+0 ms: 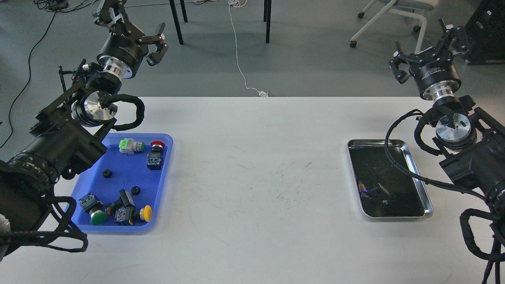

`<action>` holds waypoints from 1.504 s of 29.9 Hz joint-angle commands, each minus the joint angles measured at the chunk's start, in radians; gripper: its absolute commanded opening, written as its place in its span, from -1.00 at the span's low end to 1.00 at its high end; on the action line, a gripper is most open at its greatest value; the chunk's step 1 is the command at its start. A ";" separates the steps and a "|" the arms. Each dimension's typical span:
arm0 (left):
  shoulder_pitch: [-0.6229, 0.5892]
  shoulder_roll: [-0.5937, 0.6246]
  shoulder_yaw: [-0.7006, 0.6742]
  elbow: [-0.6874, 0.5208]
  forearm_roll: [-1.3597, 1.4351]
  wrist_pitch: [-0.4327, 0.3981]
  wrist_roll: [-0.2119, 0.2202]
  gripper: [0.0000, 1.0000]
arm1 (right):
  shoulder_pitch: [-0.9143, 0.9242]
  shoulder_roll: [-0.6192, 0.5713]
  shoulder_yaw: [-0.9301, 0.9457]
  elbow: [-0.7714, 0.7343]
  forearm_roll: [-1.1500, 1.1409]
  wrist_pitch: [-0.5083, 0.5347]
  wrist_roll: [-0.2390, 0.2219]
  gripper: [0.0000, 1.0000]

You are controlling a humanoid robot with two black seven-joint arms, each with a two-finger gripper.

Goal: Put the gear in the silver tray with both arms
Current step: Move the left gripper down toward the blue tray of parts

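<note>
While the left arm [59, 146] rises from the left edge, its pincer [152, 43] hangs above the floor beyond the far edge of the counter [252, 177], fingers spread, holding nothing. Below that arm, on the counter well to the left of the silver tray [428, 205], sits a blue tray [167, 157]. Inside it lie push-button switches: a green-and-white one [130, 146] and a red-capped one [156, 152] at the far end, a green-capped one [94, 213] and a yellow-capped one [138, 213] at the near end. Two small black gears [106, 173] [135, 190] rest on the blue floor between these groups, apart from each other. The counter surface between the blue tray and the silver tray carries only faint scuff marks. The silver tray lies flat on the counter's right part, its dark bottom reflecting, with no gear in it. A black cable sleeve [398, 165] of the right arm [469, 161] crosses over the silver tray's right rim. The right pincer [428, 47] is raised beyond the silver tray's far end, fingers spread, gripping nothing.
</note>
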 commanded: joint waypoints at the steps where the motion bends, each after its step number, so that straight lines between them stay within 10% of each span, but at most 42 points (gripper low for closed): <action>1: 0.002 0.003 0.001 0.002 0.003 -0.003 0.000 0.96 | -0.004 0.003 0.005 0.004 0.000 0.000 0.006 0.98; 22: -0.001 0.170 0.015 0.001 0.130 -0.077 0.003 0.96 | -0.095 -0.002 0.029 0.117 0.003 0.000 0.010 0.97; 36: 0.029 0.673 0.216 -0.780 0.590 -0.018 0.014 0.85 | -0.260 -0.018 0.232 0.390 0.003 -0.002 0.012 0.97; 45: 0.222 0.754 0.248 -0.892 1.280 0.064 0.014 0.83 | -0.299 -0.029 0.252 0.436 0.003 0.000 0.012 0.97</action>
